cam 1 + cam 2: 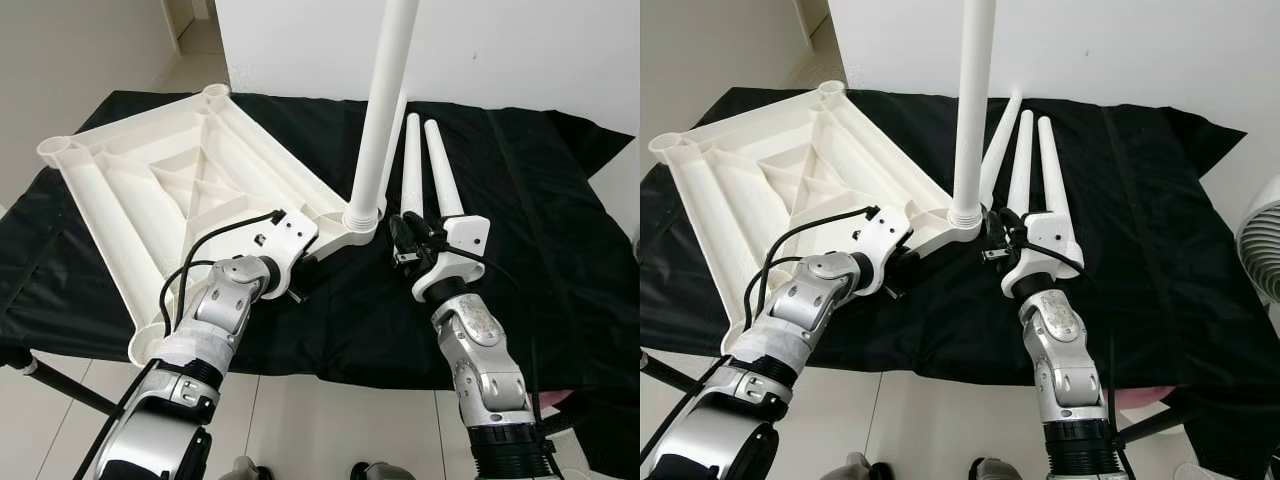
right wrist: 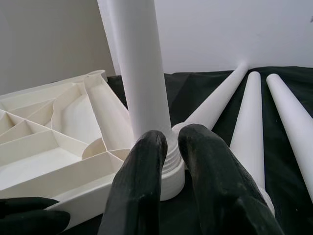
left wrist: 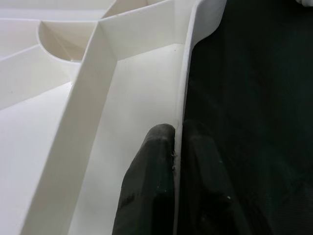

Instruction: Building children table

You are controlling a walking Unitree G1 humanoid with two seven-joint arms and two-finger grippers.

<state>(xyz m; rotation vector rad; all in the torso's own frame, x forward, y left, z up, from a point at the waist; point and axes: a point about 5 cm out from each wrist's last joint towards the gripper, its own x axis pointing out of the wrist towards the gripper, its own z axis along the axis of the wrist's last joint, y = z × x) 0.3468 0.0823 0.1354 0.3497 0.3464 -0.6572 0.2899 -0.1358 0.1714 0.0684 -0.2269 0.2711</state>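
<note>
Head stereo pair is looking forward and down from above, taking in the whole black cloth [image 1: 520, 250], the upturned tabletop [image 1: 160, 190] and both arms. Left wrist camera is sitting very close along the left gripper [image 3: 177, 196], facing the tabletop rim [image 3: 182, 117]. Right wrist camera is looking low and level past the right gripper [image 2: 172, 181] at the upright leg [image 2: 139, 73], sharing the three loose legs [image 2: 254, 112] with the head views.
</note>
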